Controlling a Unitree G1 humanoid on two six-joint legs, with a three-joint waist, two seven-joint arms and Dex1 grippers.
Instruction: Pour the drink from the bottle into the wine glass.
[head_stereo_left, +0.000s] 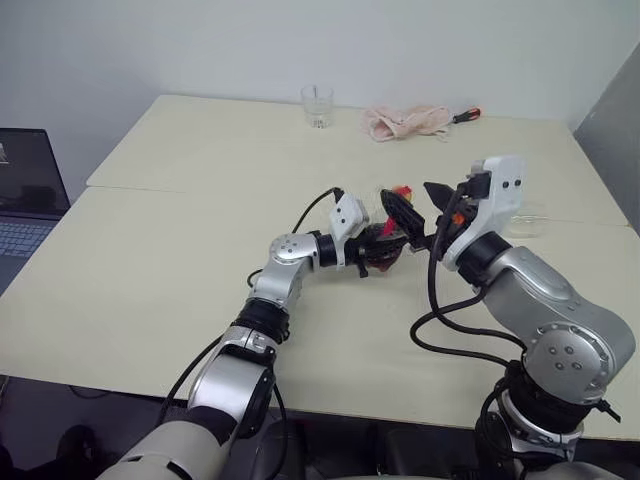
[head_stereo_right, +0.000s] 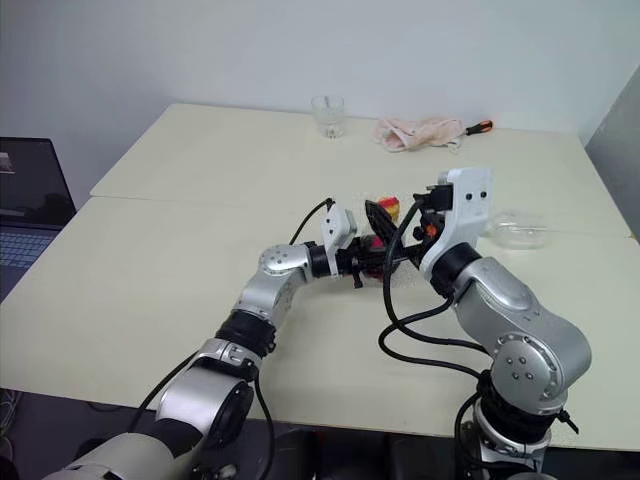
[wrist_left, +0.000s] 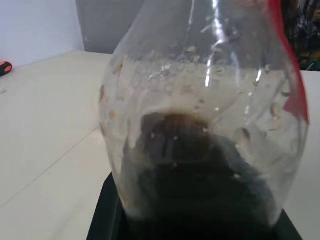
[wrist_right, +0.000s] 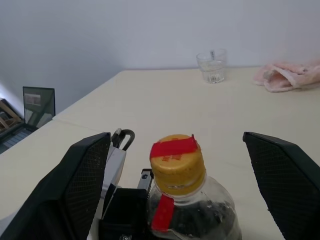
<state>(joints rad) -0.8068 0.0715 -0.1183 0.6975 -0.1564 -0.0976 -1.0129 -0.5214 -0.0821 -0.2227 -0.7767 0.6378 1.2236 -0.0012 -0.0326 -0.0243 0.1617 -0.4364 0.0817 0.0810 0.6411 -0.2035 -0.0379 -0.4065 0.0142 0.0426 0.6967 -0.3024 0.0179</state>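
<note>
Left eye view: in the middle of the frame the left gripper is clamped on the bottle, which stands upright just above the cream table with the dark drink low in its body and its cap at the top. The right gripper, right of centre, has its fingers spread apart on either side of the cap, not touching it. At upper centre a short tumbler stands near the far edge; to its right lie a pink cloth and a screwdriver with an orange handle. A laptop sits at the left edge.

Right eye view: the same arrangement; at right centre the wine glass lies on its side on the table, well apart from the bottle.

Left wrist view: the bottle's clear bulb takes up the centre, the drink dark in the lower half, a red label strip at the right.

Right wrist view: the yellow-red cap sits at lower centre between the two wide-open black fingers; the tumbler and cloth are at the upper right
</note>
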